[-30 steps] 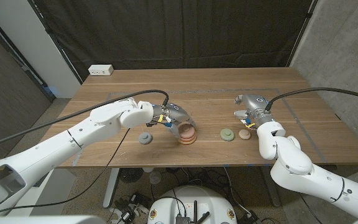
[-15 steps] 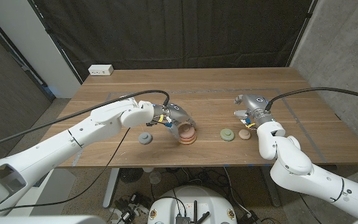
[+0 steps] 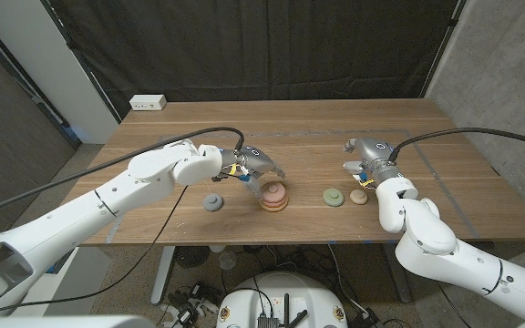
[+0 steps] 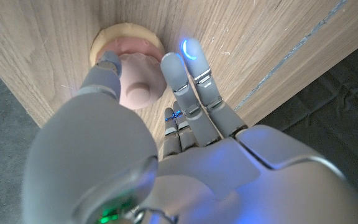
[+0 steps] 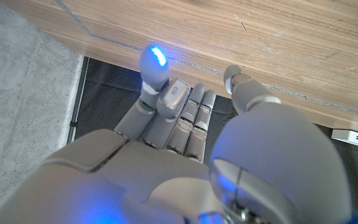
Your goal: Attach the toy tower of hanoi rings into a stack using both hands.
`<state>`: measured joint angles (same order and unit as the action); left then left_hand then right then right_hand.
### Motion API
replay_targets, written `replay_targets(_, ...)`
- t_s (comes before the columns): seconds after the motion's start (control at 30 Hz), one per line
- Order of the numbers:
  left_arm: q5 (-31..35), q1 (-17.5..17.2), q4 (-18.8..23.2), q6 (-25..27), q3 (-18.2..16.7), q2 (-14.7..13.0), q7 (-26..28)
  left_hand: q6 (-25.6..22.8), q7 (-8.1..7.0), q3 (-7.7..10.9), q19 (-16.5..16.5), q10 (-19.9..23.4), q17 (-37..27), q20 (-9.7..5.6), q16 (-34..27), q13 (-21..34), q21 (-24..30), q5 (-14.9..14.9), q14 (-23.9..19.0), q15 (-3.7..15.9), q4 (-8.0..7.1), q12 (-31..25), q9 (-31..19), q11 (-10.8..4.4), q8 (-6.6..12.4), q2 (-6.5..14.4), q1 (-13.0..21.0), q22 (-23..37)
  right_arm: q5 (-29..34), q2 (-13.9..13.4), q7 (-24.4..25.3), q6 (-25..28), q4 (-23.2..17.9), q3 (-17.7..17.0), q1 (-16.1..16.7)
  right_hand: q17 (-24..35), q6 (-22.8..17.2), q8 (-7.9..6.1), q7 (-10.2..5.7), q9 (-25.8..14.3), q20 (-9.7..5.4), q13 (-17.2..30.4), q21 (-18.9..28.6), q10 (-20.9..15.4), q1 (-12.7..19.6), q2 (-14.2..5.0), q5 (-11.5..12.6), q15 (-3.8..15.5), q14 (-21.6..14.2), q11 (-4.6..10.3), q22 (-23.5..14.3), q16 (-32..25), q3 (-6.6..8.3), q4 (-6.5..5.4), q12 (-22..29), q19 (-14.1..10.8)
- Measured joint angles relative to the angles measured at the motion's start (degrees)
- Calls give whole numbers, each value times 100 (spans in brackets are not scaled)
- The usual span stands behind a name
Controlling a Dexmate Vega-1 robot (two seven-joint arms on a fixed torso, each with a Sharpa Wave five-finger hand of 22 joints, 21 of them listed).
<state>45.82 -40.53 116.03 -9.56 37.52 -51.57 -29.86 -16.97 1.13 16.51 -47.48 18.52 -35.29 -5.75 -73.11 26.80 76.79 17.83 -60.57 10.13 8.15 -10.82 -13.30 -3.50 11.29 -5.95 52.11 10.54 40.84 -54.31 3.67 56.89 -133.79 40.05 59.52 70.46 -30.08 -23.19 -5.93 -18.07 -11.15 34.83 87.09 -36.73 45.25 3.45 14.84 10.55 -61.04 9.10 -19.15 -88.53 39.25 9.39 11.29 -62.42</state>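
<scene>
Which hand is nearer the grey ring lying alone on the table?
Left. The left hand is just beside the grey ring, by the stack; the right hand sits across the table.

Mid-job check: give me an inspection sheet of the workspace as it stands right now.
Surface: wooden table, bare wood with faint tape lines.
Job's things: stack of pink and tan rings near the front middle; grey ring loose to its left; green ring and small tan ring loose to its right, close together.
Clutter: white power strip at the far left corner.
Hands: left hand beside the stack, fingers apart, holding nothing; right hand behind the small tan ring, fingers loosely apart, holding nothing.
Cables: black cable along the left arm, another black cable along the right arm.
Surroundings: dark curtain behind the table; no person seen.
</scene>
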Motion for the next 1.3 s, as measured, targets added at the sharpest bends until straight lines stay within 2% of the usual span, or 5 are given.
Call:
replay_targets(0.4,-147,-219,160,274,-239,-173,176,-113,-8,0,0,119,27,0,-44,-52,0,-10,0,0,0,-43,23,-65,46,47,1,-1,-125,46,134,-113,61,-52,3,0,0,0,0,0,0,6,0,0,0,0,0,0,0,0,27,0,0,0,0,0)
replay_targets(1.3,-754,-969,471,1396,-910,-604,864,-359,-50,-23,-46,342,52,2,-253,-171,-45,-9,-1,0,24,-66,52,-114,132,147,82,-1,-566,103,313,-791,414,-225,-92,0,125,39,22,26,0,10,0,22,0,0,0,0,0,22,28,0,24,24,0,0)
